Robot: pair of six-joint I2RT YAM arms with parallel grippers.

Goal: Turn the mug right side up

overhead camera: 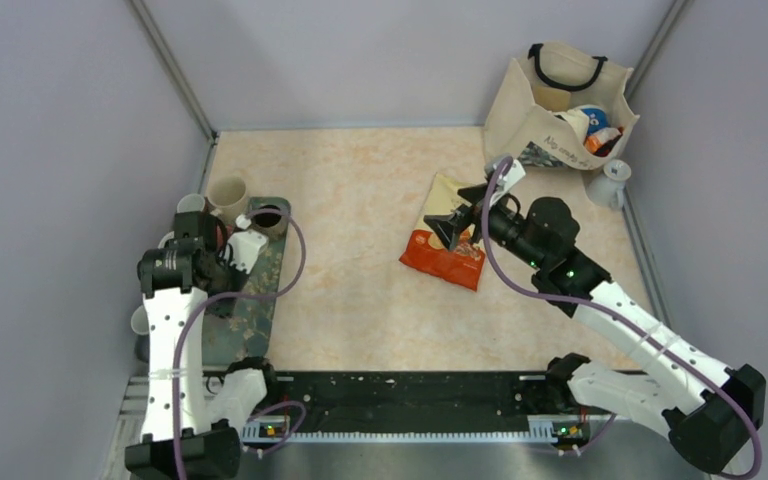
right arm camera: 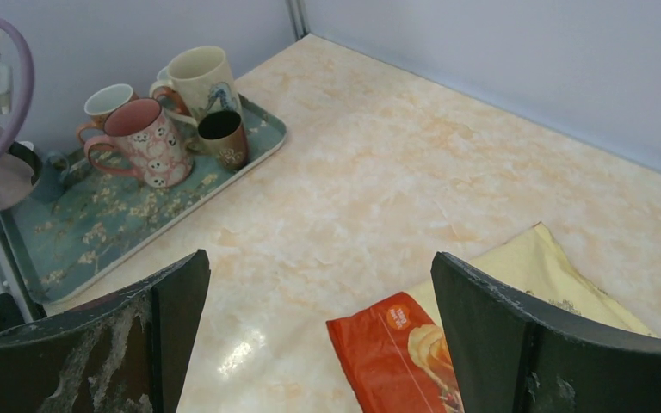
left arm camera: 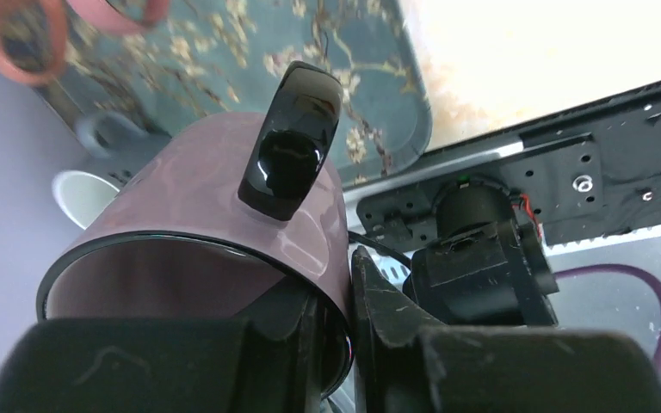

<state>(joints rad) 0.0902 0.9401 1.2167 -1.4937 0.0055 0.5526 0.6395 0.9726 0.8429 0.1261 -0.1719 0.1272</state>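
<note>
Left fingers [left arm camera: 392, 314] pinch the mug [left arm camera: 198, 198] at its rim, one inside, one outside; the mug is lifted, tipped sideways, handle up, above the tray [left arm camera: 379, 77]. Right fingers [right arm camera: 499, 318] hang spread wide over the chip bag [right arm camera: 392, 344] on the surface [right arm camera: 379, 172].

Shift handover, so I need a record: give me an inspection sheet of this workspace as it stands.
Surface: marbled beige tabletop, glossy.
Job's things: mauve mug with black handle, gripped at its rim over the floral tray.
Clutter: pink patterned mug, cream mug and others on the tray; orange snack bag; tote bag holding goods; white cup beside it.
Grippers: left gripper shut on the mauve mug; right gripper open above the snack bag.
Cables: purple cable looping along each arm.
Surroundings: grey walls on three sides.
</note>
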